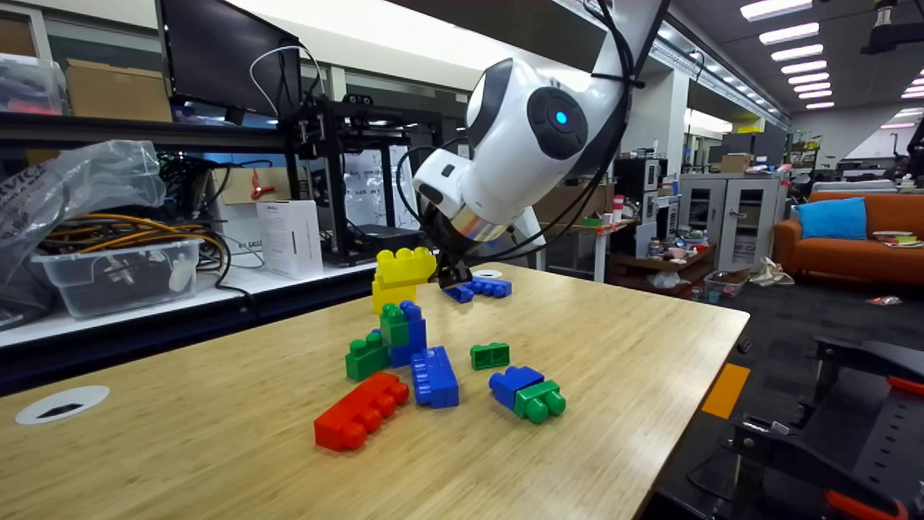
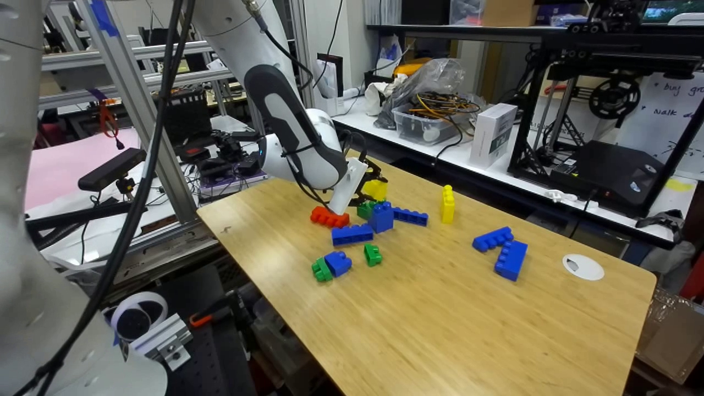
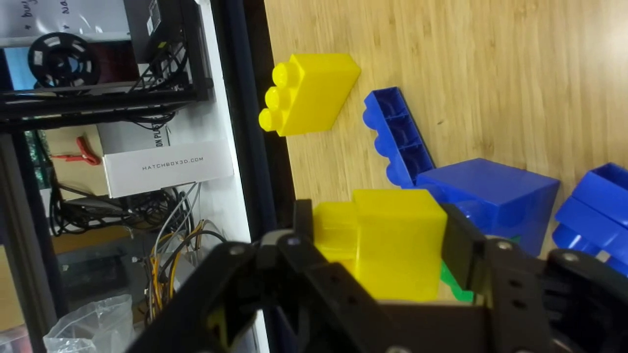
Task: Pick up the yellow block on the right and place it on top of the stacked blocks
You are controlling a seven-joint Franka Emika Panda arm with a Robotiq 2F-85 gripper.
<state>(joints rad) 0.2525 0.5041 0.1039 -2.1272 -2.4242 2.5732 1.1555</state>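
Nearest the camera in an exterior view, the desk [image 1: 216, 462] was overhung by the robot arm [image 1: 505, 159].

Its gripper [image 3: 382, 235] was clamped on a load. Toward the desk's shelf-side edge [image 3: 296, 169], the stacked blocks [image 1: 401, 336], blue and green, were seen; above them, in both exterior views, the yellow block [image 1: 406, 269] was held between the pads [image 3: 463, 250], not yet touching them. Nearer that edge, a second yellow brick [image 3: 319, 95] was stood upright. Placing was judged to be the step in hand: the block was best squared to the upper studs [image 1: 409, 308], lowered slowly, pressed straight down, and released only once seated, with the gripper then drawn gently clear.
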